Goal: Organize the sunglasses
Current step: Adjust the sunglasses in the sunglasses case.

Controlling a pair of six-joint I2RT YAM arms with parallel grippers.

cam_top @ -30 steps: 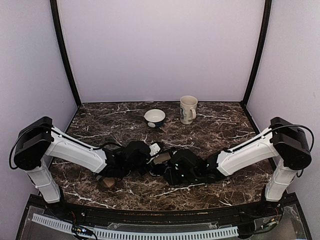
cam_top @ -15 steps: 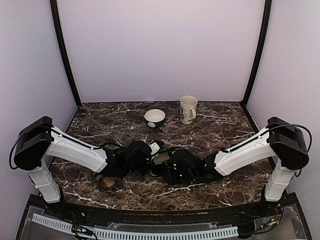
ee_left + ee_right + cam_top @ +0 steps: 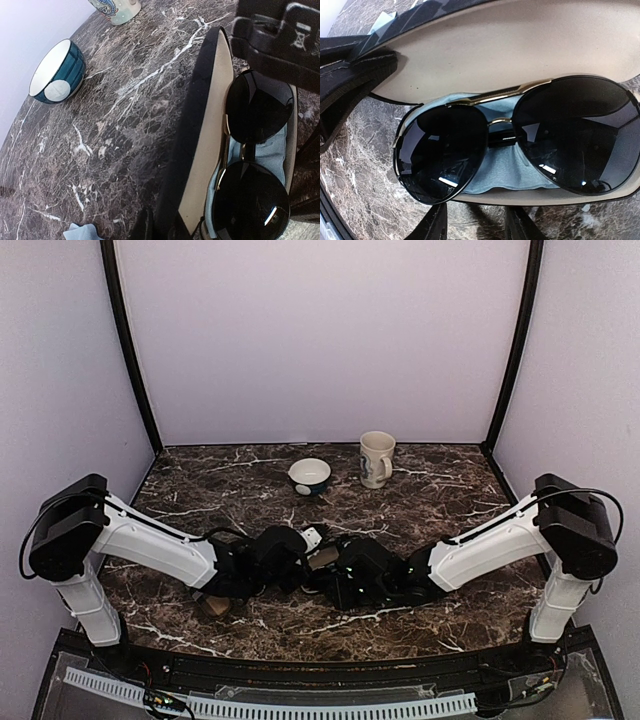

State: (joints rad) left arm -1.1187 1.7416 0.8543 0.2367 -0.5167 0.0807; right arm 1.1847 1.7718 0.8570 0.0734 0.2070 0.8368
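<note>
Left gripper (image 3: 372,67) is closed on the left end of the raised lid of an open glasses case (image 3: 520,45). The right gripper (image 3: 475,226) has its fingers spread with nothing between them, just in front of the case's near rim.

By count there is one pair of sunglasses (image 3: 501,135) with two dark lenses, one case, one blue bowl (image 3: 57,70) and one cream mug (image 3: 376,458). The sunglasses lie in the case's lower half on a pale blue cloth (image 3: 505,170), lenses up. The case sits in the middle of the marble table (image 3: 125,100), between the two grippers. The long axis of the sunglasses runs left to right, roughly along the near edge. Their gold brow bar faces the lid, which stands on the far side.

From the top camera the arms hide nearly all of this, and only a tan sliver of the case shows. It alone shows a brown object (image 3: 215,605) under the left arm that I cannot identify. The right wrist view shows the sunglasses broadside, while the left wrist view looks down their length. The left wrist view also catches a scrap of pale blue material (image 3: 82,232) on the table.
</note>
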